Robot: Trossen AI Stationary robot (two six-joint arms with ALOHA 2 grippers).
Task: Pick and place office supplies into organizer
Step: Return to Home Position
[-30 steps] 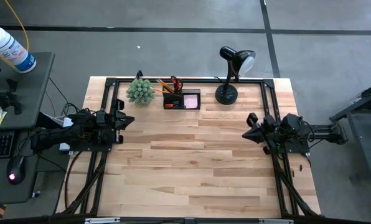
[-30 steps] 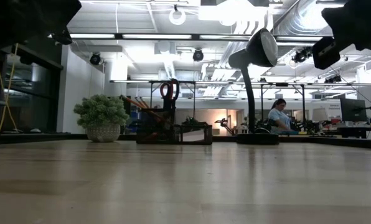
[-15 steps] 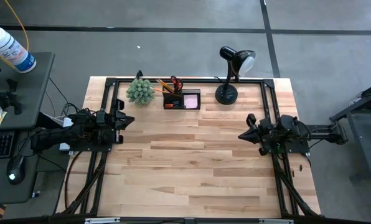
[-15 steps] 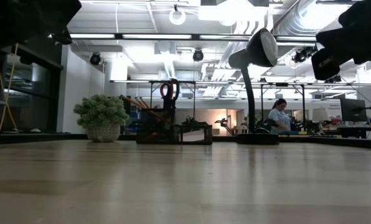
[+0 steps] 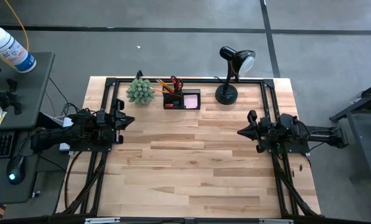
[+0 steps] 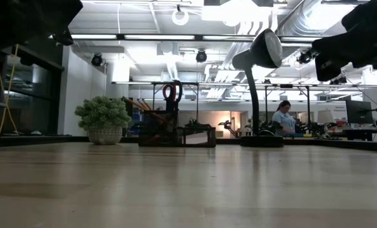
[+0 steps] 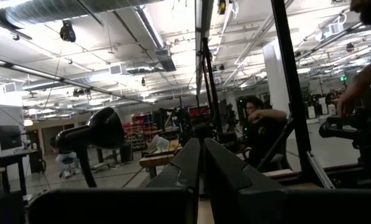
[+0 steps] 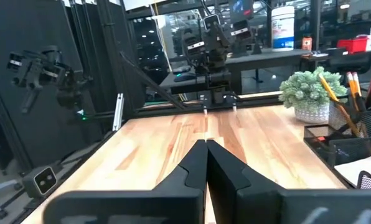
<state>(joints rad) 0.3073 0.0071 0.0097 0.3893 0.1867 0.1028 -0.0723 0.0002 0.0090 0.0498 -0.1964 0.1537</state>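
**Organizer** [image 5: 182, 99]: a black, rectangular wire-mesh box. It stands at the rear edge of the bench [image 5: 192, 168], between the plant [image 5: 140, 91] and the lamp [image 5: 228, 93].
- The taller compartment, on the plant side, holds the scissors [image 5: 175, 83] upright with the red loops uppermost. It also holds thin pencils [image 5: 165, 83] that lean toward the plant.
- The lower compartment, on the lamp side, holds a pink pad [image 5: 191, 99] lying flat.

**Left claw** [image 5: 131, 120]: at the left edge of the bench, raised off the surface and pointing inward. The fingers are pressed together and hold nothing. The organizer is well apart from it, toward the rear.

**Right claw** [image 5: 240, 132]: at the right edge, raised and pointing inward. The fingers meet tip to tip and are empty. The organizer is well apart from it, toward the rear.

**Other items**
- Bench: pale, smooth wood planks inside a black metal frame.
- Plant: green and spiky, in a pale textured pot.
- Lamp: black, with a round base, a curved neck and a domed shade.
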